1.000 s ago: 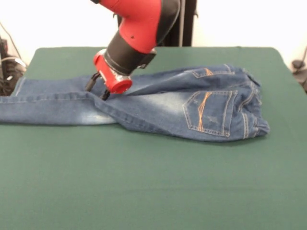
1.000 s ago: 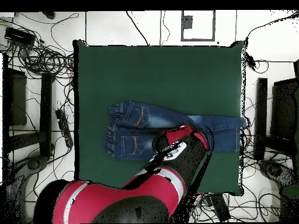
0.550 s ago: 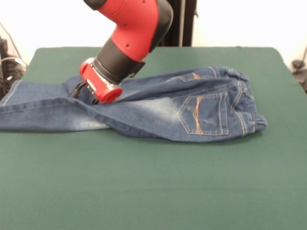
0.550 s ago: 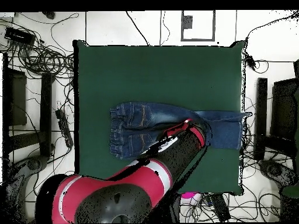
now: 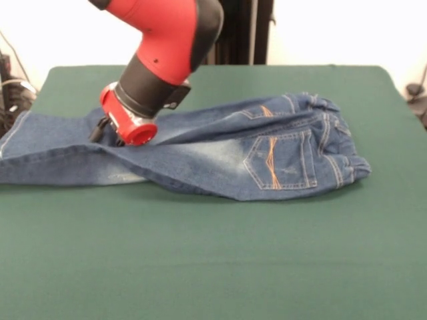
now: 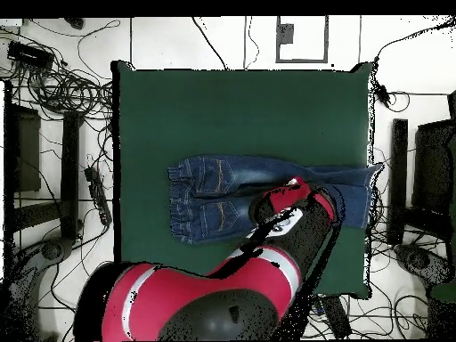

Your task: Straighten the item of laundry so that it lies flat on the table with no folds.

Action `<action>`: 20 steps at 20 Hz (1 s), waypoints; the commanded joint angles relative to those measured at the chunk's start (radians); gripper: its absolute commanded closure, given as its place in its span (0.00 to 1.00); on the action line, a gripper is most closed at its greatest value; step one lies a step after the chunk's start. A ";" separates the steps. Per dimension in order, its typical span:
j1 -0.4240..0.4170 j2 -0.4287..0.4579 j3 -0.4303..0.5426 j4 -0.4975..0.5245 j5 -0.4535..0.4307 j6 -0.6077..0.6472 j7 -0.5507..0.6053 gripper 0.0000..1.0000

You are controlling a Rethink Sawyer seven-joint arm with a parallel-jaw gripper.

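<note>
Jeans (image 5: pixel 220 157) lie crosswise, waistband right, front view.

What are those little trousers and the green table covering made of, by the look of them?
The trousers look like blue denim: a matte woven cloth with faded whitish patches, orange stitching on the back pockets and a gathered waistband. The table cover looks like dark green felt or a similar soft cloth: flat, dull, without shine or visible weave. What lies under it cannot be seen.

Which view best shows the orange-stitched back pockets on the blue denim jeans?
The front view: the orange-stitched back pockets on the blue denim jeans face that camera unobstructed. The overhead view shows the pockets small, stitching barely legible.
</note>
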 commanded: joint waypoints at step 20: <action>-0.092 -0.086 0.342 0.029 -0.059 0.130 -0.183 0.00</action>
